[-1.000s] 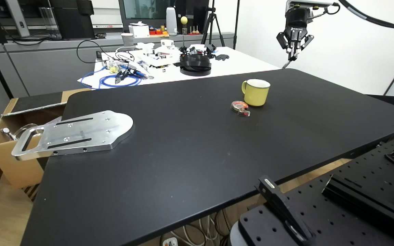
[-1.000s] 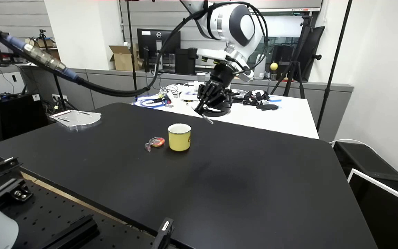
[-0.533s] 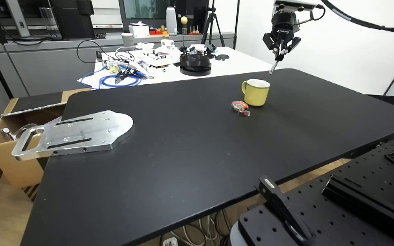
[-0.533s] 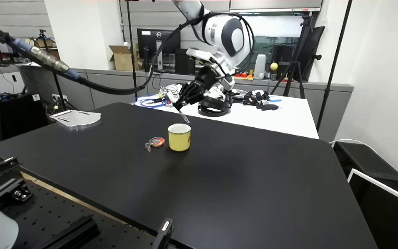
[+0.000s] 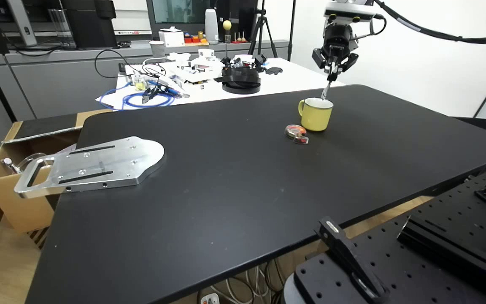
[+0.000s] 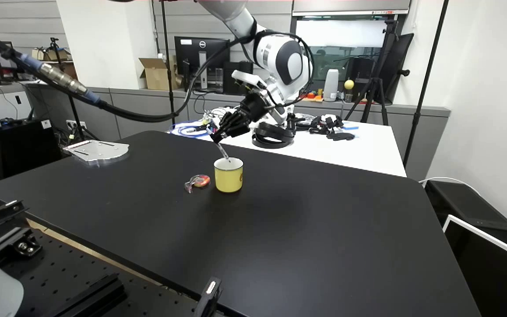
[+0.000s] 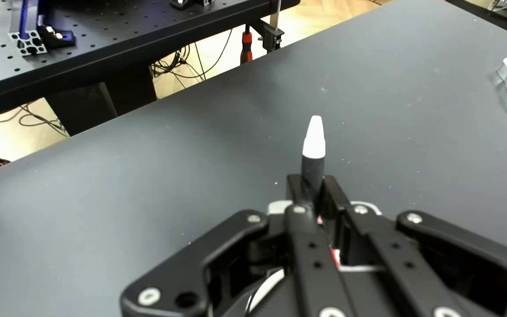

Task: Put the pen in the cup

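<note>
The yellow cup [image 5: 315, 118] stands upright on the black table, handle to the side; it also shows in an exterior view [image 6: 229, 179]. My gripper [image 5: 332, 77] is shut on the pen [image 5: 326, 90], above the cup; the gripper also shows in an exterior view [image 6: 216, 137]. The pen slants down, and its lower end [image 6: 224, 152] overlaps the cup's mouth in both exterior views; how deep it is I cannot tell. In the wrist view the fingers [image 7: 310, 182] pinch the dark pen, its white end [image 7: 314, 141] sticking out. The cup is mostly hidden behind them there.
A small reddish tape dispenser [image 5: 297, 134] lies beside the cup, also in an exterior view [image 6: 198, 181]. A silver metal plate [image 5: 99, 162] lies at the table's far end. A white table [image 6: 359, 152] with cables and parts stands behind.
My gripper has moved sideways and lowered toward the cup with the pen in it. The pen's lower end has come from beside the cup to its mouth. The cup has not moved.
</note>
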